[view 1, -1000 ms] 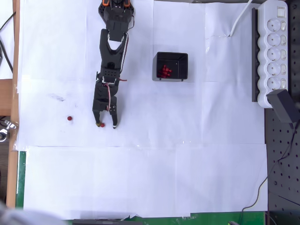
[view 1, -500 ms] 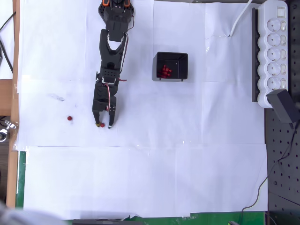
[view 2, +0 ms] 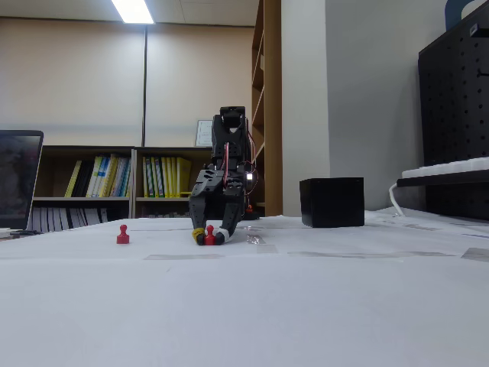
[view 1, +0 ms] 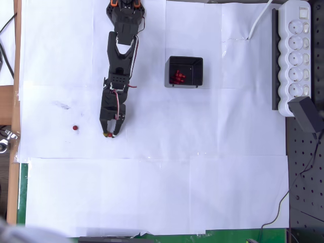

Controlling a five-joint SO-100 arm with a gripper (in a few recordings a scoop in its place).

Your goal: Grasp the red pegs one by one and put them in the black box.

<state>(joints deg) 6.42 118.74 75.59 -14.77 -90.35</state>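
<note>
My black gripper (view 1: 109, 133) is down on the white paper, left of the black box (view 1: 198, 65). A red peg (view 1: 107, 134) stands between its tips, and the fingers are closed in against it. In the fixed view the same peg (view 2: 209, 232) stands upright on the table, pinched low between the fingertips of the gripper (view 2: 209, 238). Another red peg (view 1: 75, 128) stands alone further left, also seen as a small red peg (view 2: 122, 235) in the fixed view. Several red pegs (view 1: 177, 77) lie inside the box. The box (view 2: 331, 202) stands to the right of the arm.
A white power strip (view 1: 296, 55) and a black adapter (view 1: 306, 114) lie along the right edge, over a black pegboard (view 1: 304, 177). The table's wooden edge (view 1: 15, 76) runs down the left. A laptop (view 2: 19, 180) stands at the far left.
The right finger has swung in towards the left one, narrowing the wide gap onto the peg. The arm itself and the loose peg have stayed put.
</note>
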